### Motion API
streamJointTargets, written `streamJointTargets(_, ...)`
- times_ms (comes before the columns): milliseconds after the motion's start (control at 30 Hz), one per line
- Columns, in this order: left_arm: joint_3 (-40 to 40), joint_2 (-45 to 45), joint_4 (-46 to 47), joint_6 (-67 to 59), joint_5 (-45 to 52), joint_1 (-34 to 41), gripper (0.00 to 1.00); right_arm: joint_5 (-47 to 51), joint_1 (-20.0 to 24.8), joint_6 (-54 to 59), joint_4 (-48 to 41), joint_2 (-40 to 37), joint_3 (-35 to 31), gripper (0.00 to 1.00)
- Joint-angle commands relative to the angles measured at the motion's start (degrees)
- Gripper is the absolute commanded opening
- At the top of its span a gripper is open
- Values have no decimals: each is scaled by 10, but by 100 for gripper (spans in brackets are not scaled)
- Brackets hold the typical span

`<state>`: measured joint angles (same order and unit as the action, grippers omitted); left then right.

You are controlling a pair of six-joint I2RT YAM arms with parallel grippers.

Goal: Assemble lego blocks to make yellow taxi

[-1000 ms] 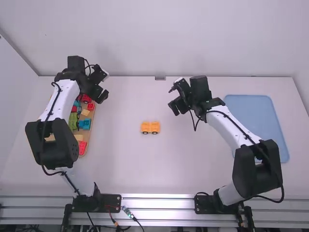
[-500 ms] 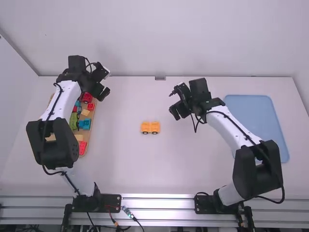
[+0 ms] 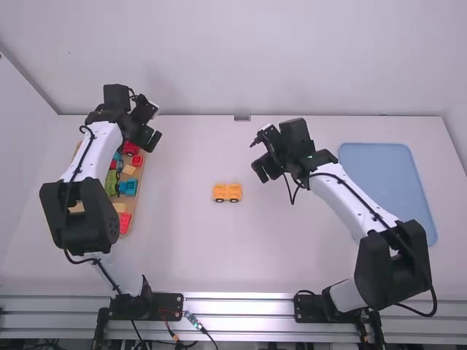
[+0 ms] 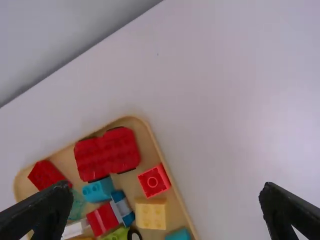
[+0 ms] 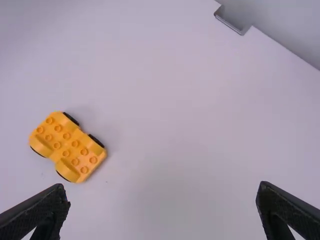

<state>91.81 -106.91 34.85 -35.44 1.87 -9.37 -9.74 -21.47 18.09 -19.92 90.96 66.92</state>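
One yellow wheeled base, studded on top, upright on its black wheels, standing on the table between the two arms. Two grippers, empty, jaws wide: the left gripper raised near the far end of a wooden tray, the right gripper raised above the table, right of the yellow base. Assorted blocks in the tray, including a red wheeled piece, a small red block and a pale yellow block.

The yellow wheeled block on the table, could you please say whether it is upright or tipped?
Upright: the wheeled block shows its studs on top.
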Motion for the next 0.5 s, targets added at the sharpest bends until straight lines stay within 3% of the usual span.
streamJointTargets(0,-5,9,-1,10,-10,3,99,6,0,-2,2,-12,17,99)
streamJointTargets(333,-17,9,-9,84,2,-4,99,6,0,-16,14,-12,17,99)
streamJointTargets(467,-42,9,-22,175,-107,-13,99,6,3,-17,0,-12,17,99)
